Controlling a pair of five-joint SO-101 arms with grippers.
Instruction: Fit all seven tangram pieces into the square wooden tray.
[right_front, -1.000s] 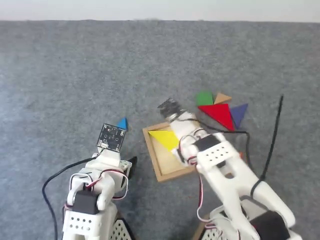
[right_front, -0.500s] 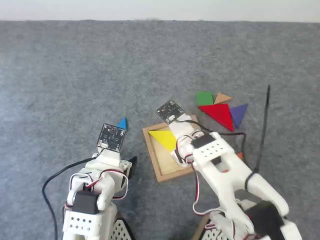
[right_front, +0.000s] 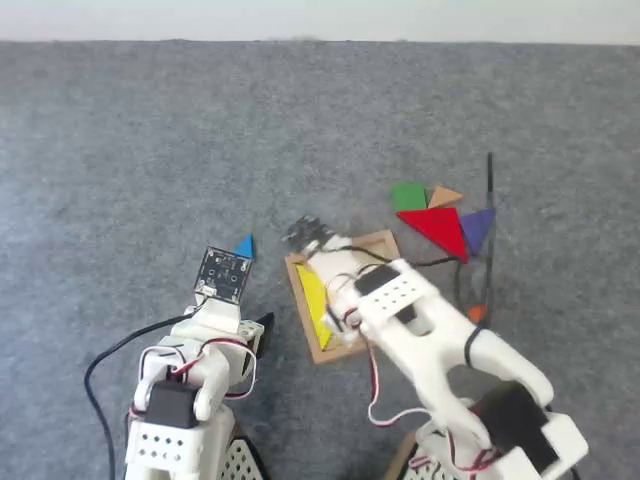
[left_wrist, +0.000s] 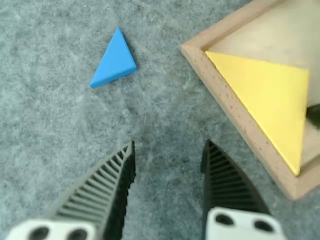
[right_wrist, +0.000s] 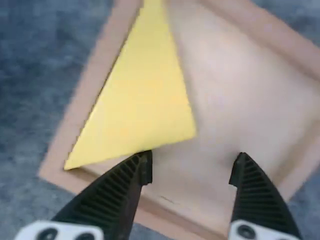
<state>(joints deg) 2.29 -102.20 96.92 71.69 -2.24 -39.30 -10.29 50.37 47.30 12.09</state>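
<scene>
The square wooden tray (right_front: 331, 351) lies mid-table with a yellow triangle (right_front: 312, 300) along its left wall. My right gripper (right_wrist: 192, 160) hangs open just above the tray floor (right_wrist: 240, 95), beside the yellow triangle (right_wrist: 142, 100), holding nothing. My left gripper (left_wrist: 169, 150) is open over bare carpet, between a blue triangle (left_wrist: 115, 61) and the tray's corner (left_wrist: 235, 117). The blue triangle (right_front: 244, 246) sits left of the tray. Red (right_front: 437, 230), green (right_front: 408, 196), tan (right_front: 444, 195) and purple (right_front: 480, 226) pieces cluster to the tray's right.
Grey carpet covers the table. A black cable (right_front: 489, 220) from the right arm runs past the cluster of pieces. A small orange object (right_front: 477, 313) lies right of the tray, partly hidden by the arm.
The right arm has swung left across the tray, and its wrist now covers the tray's middle. The yellow triangle now shows narrower against the left wall. The left arm has not moved.
</scene>
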